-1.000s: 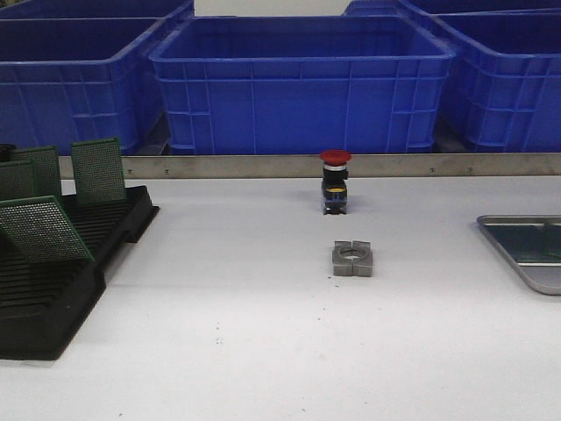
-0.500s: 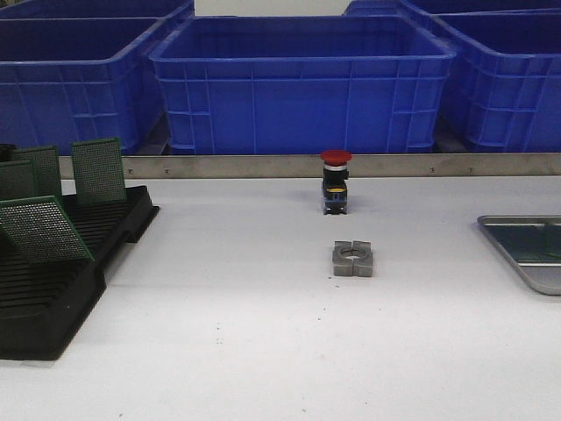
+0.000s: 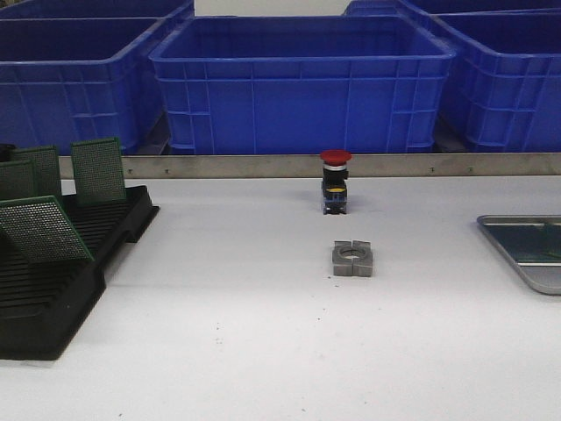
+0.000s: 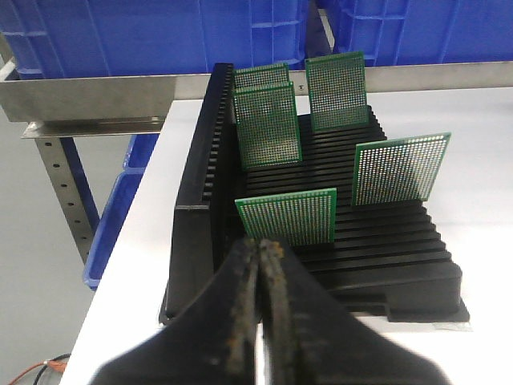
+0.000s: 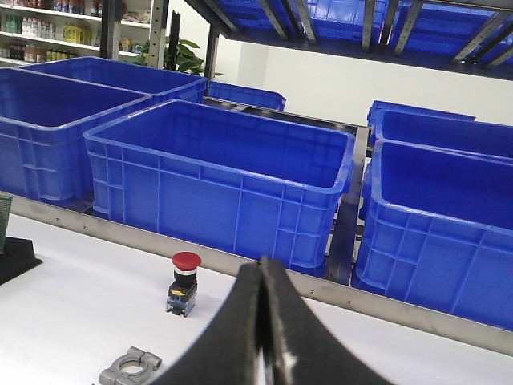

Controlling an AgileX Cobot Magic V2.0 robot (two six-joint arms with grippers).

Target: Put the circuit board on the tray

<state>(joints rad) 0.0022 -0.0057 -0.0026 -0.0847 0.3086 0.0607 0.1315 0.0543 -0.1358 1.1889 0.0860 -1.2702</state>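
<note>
Several green perforated circuit boards stand upright in a black slotted rack (image 3: 61, 263) at the table's left. In the left wrist view the nearest board (image 4: 287, 216) stands just beyond my left gripper (image 4: 261, 243), which is shut and empty above the rack's (image 4: 196, 200) near end. More boards (image 4: 398, 167) stand farther along. The grey metal tray (image 3: 526, 250) lies at the table's right edge, partly cut off. My right gripper (image 5: 263, 263) is shut and empty, raised above the table. Neither arm shows in the front view.
A red-capped push button (image 3: 335, 181) stands mid-table near the back rail, also in the right wrist view (image 5: 183, 283). A grey metal clamp block (image 3: 352, 258) lies in front of it. Big blue crates (image 3: 302, 83) line the shelf behind the table.
</note>
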